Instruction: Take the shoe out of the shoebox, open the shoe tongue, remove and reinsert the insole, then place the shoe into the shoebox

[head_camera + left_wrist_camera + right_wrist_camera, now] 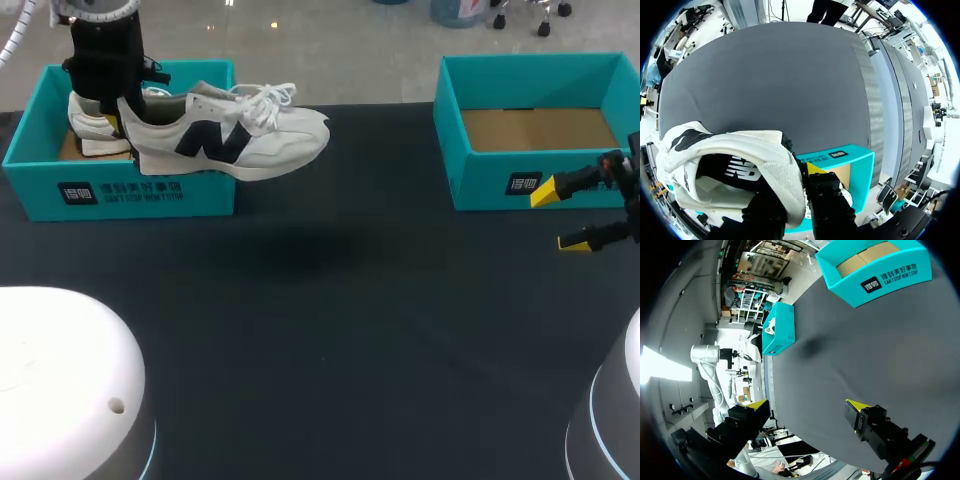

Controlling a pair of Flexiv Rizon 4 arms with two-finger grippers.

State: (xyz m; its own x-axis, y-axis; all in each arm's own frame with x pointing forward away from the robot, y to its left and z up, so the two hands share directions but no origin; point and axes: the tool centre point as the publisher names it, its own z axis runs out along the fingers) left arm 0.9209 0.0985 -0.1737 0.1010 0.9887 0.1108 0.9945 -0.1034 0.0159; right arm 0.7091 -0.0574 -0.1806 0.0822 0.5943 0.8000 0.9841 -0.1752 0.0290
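Observation:
A white sneaker (235, 140) with a navy logo hangs in the air over the right wall of the left teal shoebox (120, 195), toe pointing right. My left gripper (120, 115) is shut on its heel collar. In the left wrist view one finger is inside the sneaker (740, 150) and the yellow-tipped finger (815, 167) is outside the heel, with the gripper (795, 195) over the box (850, 157). A second white shoe (90, 120) lies in that box. My right gripper (559, 217) stands open and holds nothing, in front of the right shoebox (500, 185); its wrist view shows the gripper (807, 405) above bare table.
The right teal shoebox (875, 280) shows only its cardboard floor. The black table top (330, 300) stretches between the two boxes. The left shoebox (780, 335) appears far ahead of the right gripper. Two white robot bases (60, 390) sit at the near corners.

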